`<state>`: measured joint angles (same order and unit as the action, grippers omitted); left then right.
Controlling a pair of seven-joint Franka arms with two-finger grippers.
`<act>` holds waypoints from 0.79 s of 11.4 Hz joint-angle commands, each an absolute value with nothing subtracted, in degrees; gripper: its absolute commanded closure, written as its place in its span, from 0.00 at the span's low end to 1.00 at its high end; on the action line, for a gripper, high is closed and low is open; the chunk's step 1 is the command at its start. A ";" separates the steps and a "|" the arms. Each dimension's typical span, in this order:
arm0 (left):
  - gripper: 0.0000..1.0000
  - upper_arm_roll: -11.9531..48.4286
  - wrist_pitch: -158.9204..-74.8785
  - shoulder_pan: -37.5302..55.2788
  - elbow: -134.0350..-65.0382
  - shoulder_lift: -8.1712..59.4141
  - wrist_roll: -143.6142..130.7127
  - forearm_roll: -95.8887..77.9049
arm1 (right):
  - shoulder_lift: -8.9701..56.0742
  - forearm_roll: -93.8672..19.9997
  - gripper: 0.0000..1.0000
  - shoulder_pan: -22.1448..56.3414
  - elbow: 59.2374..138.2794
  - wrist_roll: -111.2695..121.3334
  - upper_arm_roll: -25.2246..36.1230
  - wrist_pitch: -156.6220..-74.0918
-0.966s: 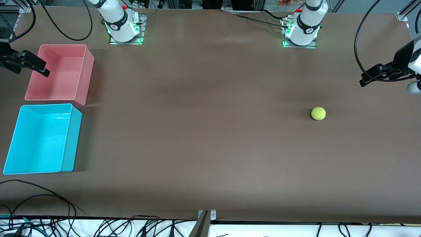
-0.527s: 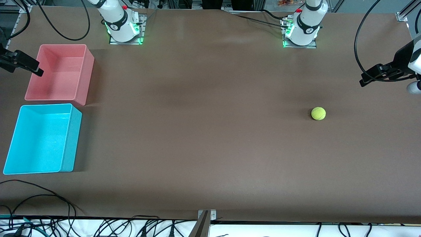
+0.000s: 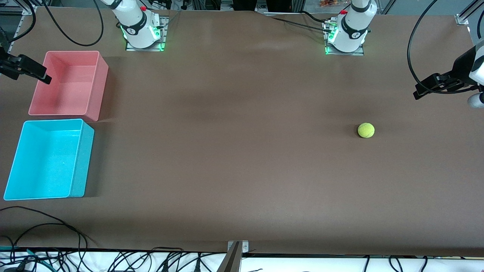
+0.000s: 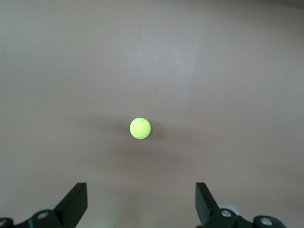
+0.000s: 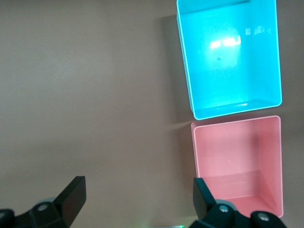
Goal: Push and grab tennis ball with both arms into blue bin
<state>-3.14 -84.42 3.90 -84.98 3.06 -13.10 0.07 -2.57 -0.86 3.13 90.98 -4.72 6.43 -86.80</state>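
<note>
Pushing: we judge the first step not begun.
Front view: ball (image 3: pixel 366 130) right of center; blue bin (image 3: pixel 81 160) lower left; pink bin (image 3: pixel 96 85) above it.
Left wrist view: left gripper (image 4: pixel 141 205) fingers apart, ball centered; we'd lower, then sweep squarely.
Right wrist view: right gripper (image 5: pixel 137 202) fingers apart, waiting.

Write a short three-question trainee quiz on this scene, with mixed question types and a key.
1. True or false: the tennis ball already lies in the blue bin.
2. Which bin is nearer to the front camera? A) the pink bin B) the blue bin
3. Fill in: the left gripper is open and holds ____.

Key:
1. False. The ball sits on the bare table toward the left arm's end; both bins stand at the right arm's end.
2. B.
3. Nothing. The right gripper, over the table beside the pink bin, is open and empty too.
</note>
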 commanded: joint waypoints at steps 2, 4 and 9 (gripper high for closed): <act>0.00 -3.25 -83.32 4.22 -83.67 3.60 -13.45 1.76 | -2.03 -1.41 0.00 3.60 88.33 -4.40 6.06 -85.34; 0.00 -3.25 -83.32 4.22 -83.67 3.60 -13.45 1.76 | -0.97 -1.49 0.00 4.30 88.07 -4.39 5.98 -85.69; 0.00 -3.25 -83.23 4.22 -83.67 3.60 -13.45 1.76 | 0.35 -1.41 0.00 5.01 87.89 -4.57 5.62 -86.04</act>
